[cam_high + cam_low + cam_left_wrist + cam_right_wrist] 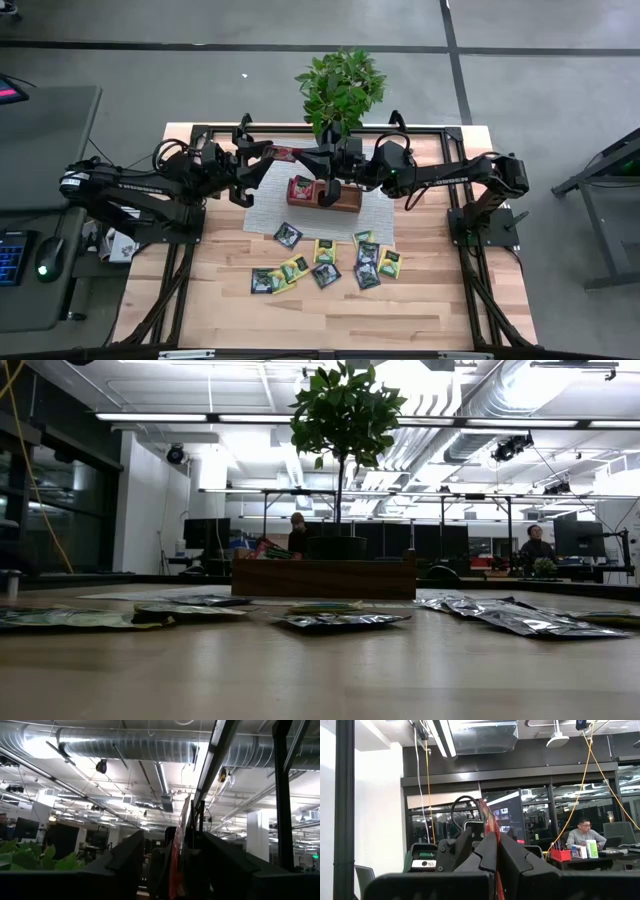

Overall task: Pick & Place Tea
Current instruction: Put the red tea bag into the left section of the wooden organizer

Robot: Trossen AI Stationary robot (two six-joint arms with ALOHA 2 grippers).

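A red tea sachet (290,154) hangs in the air above the far part of the table, between my two grippers, which face each other. My right gripper (312,157) (496,855) is shut on it. My left gripper (272,158) (172,870) is open, one finger on either side of the sachet's other end (176,860), which shows edge-on. I cannot tell whether those fingers touch it. Several more sachets (325,262) (330,620), yellow-green and dark, lie flat on the wood nearer the front. The wooden tray (345,198) (325,577) below the grippers has red sachets (302,188) in one compartment. My right gripper pinches the red sachet between its two fingers, which come level from the table's right side. The sachet's edge (489,820) sticks out past the shut fingertips, standing on edge. The sachet is lifted clear, above the tray.
A potted plant (340,90) stands just behind the tray at the table's far edge. A pale mat (270,205) lies under the tray. Bare wood (330,320) lies in front of the sachets. A black frame (470,300) runs along the table's sides. People sit in the room beyond.
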